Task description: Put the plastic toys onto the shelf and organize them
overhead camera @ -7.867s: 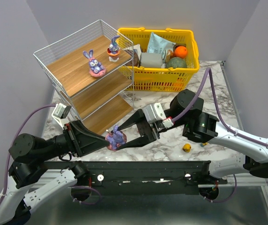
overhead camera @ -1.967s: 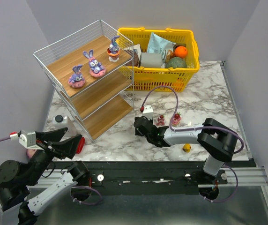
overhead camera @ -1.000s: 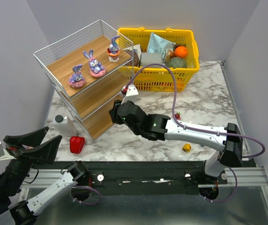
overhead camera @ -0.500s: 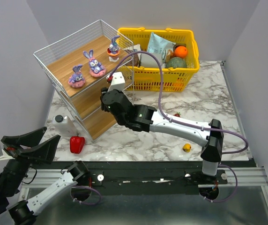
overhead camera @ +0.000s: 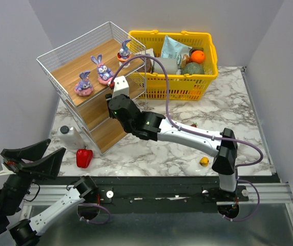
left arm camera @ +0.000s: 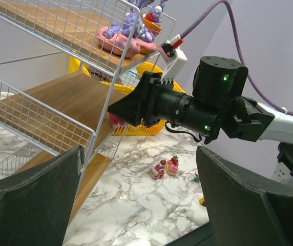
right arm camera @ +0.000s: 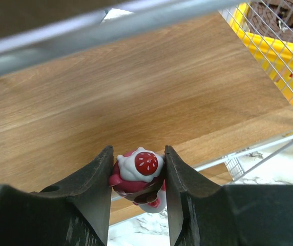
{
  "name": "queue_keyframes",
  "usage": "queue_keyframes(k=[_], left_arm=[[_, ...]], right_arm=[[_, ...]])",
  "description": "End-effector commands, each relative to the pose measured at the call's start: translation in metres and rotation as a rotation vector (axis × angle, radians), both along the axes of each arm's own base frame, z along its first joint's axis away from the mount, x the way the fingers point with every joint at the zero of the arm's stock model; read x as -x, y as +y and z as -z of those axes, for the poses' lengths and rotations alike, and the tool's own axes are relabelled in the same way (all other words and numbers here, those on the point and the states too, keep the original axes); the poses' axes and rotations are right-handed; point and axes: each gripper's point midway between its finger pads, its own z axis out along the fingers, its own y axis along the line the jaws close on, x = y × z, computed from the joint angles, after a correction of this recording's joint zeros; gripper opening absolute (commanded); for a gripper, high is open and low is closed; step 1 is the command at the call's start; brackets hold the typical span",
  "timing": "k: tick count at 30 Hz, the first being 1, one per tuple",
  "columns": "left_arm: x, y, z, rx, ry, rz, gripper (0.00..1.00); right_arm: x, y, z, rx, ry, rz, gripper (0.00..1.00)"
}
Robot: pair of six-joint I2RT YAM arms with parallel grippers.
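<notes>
The shelf (overhead camera: 69, 69) stands at the back left with three purple bunny toys (overhead camera: 104, 72) on its top board. My right arm reaches across to the middle tier. The right gripper (right arm camera: 139, 165) is shut on a small pink-red cake toy (right arm camera: 138, 169) with a strawberry on top, held just above the front edge of the middle board (right arm camera: 136, 92). From the left wrist view that right gripper (left arm camera: 136, 105) points into the shelf (left arm camera: 59, 97). Two more pink toys (left arm camera: 166, 167) lie on the marble. My left gripper (overhead camera: 57, 147) hangs open and empty at the near left.
A red bell pepper (overhead camera: 84, 157) and a white bottle (overhead camera: 68, 136) sit by the shelf's foot. The yellow basket (overhead camera: 208, 77) of groceries stands behind at the right. A tiny yellow piece (overhead camera: 204, 161) and a red one (overhead camera: 193, 124) lie on the marble.
My right arm has swung up and to the left, carrying the cake toy from in front of the shelf to its middle tier. The left gripper has moved to the left and opened.
</notes>
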Motion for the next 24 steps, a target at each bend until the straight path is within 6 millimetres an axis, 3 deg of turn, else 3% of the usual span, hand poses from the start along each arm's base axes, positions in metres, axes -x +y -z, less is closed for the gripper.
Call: queue_keyframes(k=[1, 19, 23, 24], left_arm=[[-0.005, 0.0, 0.001, -0.019, 0.022, -0.019, 0.99], [-0.006, 0.003, 0.003, -0.024, 0.028, -0.036, 0.99], [-0.007, 0.003, 0.003, -0.028, 0.029, -0.038, 0.99], [-0.007, 0.003, 0.003, -0.028, 0.032, -0.039, 0.99]], right_arm=[[-0.008, 0.011, -0.01, 0.007, -0.048, -0.038, 0.16], [-0.015, 0.019, 0.008, -0.003, -0.07, -0.049, 0.39], [-0.014, 0.015, 0.008, -0.021, -0.08, -0.047, 0.44], [-0.013, 0.015, 0.001, -0.048, -0.094, -0.05, 0.45]])
